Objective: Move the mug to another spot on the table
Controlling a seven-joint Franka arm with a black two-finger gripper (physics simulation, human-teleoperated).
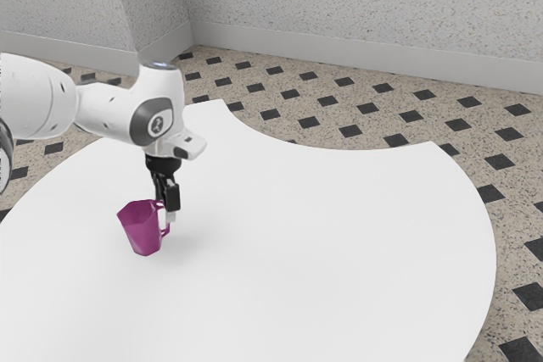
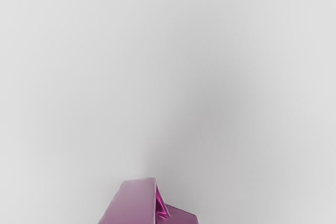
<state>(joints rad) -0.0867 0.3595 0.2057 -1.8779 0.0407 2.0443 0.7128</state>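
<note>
A magenta mug (image 1: 141, 226) with angular sides is at the exterior view's left part of the round white table (image 1: 322, 243), tilted. My black gripper (image 1: 170, 209) comes down from above and is shut on the mug's right-hand side, at the rim and handle. In the wrist view the mug (image 2: 137, 205) is a blurred magenta shape just under my hand, with the white table surface (image 2: 168, 66) beyond it. I cannot tell whether the mug's base touches the table.
The white arm (image 1: 102, 112) reaches in from the exterior view's left. The table's curved edge (image 1: 488, 235) runs along the right, with tiled floor (image 1: 407, 99) and grey walls behind. White tabletop stretches to the mug's right.
</note>
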